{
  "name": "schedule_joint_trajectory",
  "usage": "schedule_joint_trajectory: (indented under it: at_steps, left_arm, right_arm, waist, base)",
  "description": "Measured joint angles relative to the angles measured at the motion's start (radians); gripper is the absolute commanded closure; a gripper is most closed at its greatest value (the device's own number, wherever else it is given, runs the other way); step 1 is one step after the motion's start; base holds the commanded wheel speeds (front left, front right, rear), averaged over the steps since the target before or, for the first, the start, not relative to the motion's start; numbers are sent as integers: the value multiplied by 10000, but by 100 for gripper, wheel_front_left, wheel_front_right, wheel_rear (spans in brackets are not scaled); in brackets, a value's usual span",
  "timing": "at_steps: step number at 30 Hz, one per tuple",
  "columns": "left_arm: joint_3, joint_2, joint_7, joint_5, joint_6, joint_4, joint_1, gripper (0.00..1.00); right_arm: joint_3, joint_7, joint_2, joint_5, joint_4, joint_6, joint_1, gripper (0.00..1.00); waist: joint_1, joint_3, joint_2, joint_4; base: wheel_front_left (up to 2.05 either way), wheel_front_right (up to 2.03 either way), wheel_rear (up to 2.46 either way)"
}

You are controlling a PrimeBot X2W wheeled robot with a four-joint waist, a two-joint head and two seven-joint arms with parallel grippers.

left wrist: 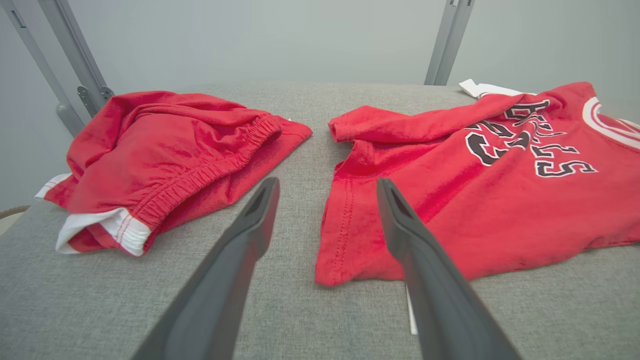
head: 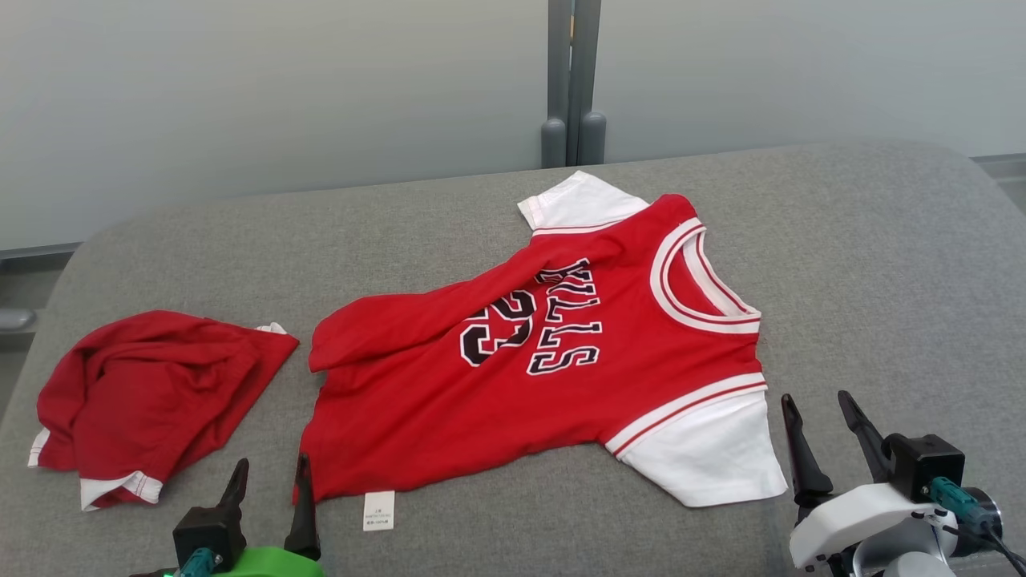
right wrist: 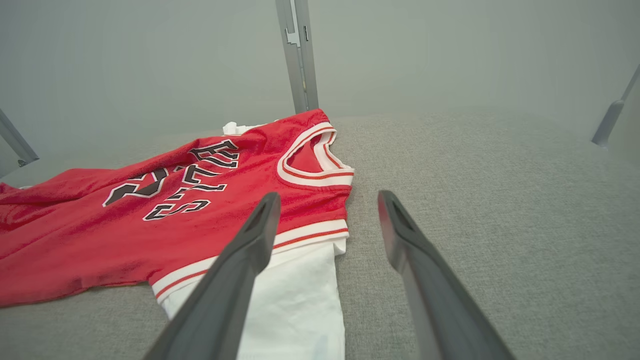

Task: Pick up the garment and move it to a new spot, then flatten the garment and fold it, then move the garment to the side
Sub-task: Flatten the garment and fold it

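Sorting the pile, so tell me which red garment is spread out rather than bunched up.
The jersey with black lettering and white sleeves, lying mostly spread at centre. The red shorts to its left sit crumpled in a heap.

Print on the care label [head: 379, 510] seems too small to read

Bare grey tabletop [head: 882, 264] right of the jersey [head: 561, 385]; narrow gap between it and crumpled red shorts [head: 152, 401].
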Motion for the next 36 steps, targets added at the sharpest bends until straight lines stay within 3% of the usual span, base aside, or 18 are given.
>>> schedule_joint_trajectory:
  at_steps: [15, 27, 36]
  left_arm:
    - [-305, 0, 0, 96, -92, -339, 125, 0]
    - [-988, 0, 0, -288, -71, 29, -314, 0]
    - [-1089, -2, 0, -299, 8, 38, -508, 0]
  right_arm:
    - [119, 0, 138, 56, -192, 0, 161, 0]
    - [186, 0, 96, 408, 2240, 0, -174, 0]
    - [686, -15, 86, 861, 3218, 0, -851, 0]
  waist:
    - [0, 47, 0, 168]
    - [0, 919, 0, 144]
    - [0, 1438, 0, 147]
  base:
    - [0, 0, 0]
    - [0, 0, 0]
    - [0, 0, 0]
